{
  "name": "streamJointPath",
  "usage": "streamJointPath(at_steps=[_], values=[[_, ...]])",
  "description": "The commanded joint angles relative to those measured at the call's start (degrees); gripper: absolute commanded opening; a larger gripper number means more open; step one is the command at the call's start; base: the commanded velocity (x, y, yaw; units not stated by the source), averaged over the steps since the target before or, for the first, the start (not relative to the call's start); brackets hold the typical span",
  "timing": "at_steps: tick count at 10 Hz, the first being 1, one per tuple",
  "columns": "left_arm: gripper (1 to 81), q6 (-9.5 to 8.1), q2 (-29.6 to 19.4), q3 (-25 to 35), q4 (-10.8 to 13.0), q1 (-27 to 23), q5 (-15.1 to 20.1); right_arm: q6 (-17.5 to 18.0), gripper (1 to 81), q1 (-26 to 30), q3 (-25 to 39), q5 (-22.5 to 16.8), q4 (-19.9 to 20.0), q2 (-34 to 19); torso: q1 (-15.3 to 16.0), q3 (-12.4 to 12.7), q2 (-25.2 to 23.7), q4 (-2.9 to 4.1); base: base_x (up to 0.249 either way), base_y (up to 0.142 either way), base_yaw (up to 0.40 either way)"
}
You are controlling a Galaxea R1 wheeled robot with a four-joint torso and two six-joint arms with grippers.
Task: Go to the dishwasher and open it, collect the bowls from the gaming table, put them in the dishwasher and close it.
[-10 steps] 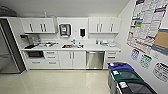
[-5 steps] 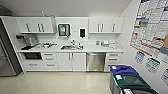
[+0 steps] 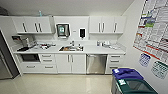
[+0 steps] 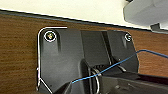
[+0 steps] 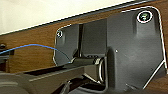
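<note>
The dishwasher [image 3: 96, 64] is a stainless-steel front with a bar handle along its top. It is set under the white counter [image 3: 100, 50], right of the sink cabinet, and its door is closed. It stands some way ahead of me across the pale floor. The bowls and the gaming table are out of view. Both wrist views look past my own dark plates onto a brown wood-grain surface [image 4: 17, 50] [image 5: 30, 47].
A blue-lidded bin [image 3: 126, 74] and a green bin [image 3: 135, 86] stand close at the right, below wall posters [image 3: 152, 30]. A steel fridge [image 3: 4, 62] flanks the counter's left end. A sink [image 3: 71, 48] sits mid-counter, and white wall cabinets [image 3: 107, 24] hang above.
The whole head view has shifted slightly, so the camera has moved. The bins now sit lower and larger at the right. Nothing in the kitchen itself has moved.
</note>
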Motion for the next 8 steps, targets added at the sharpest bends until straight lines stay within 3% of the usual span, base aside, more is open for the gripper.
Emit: streamJointPath(at_steps=[1,8], values=[[81.1,0.12,-1.14,0.57,0.38,-2.20,2.90,-0.11,81.1,2.68,1.28,-3.64,0.20,-1.18,0.00,0.00,0.00,0.00,0.139,0.000,0.000],[81.1,0.12,-1.32,0.57,0.38,-2.28,2.90,-0.02,81.1,2.86,1.37,-3.64,0.20,-1.18,-0.07,0.00,-0.02,0.00,0.124,0.000,0.000]])
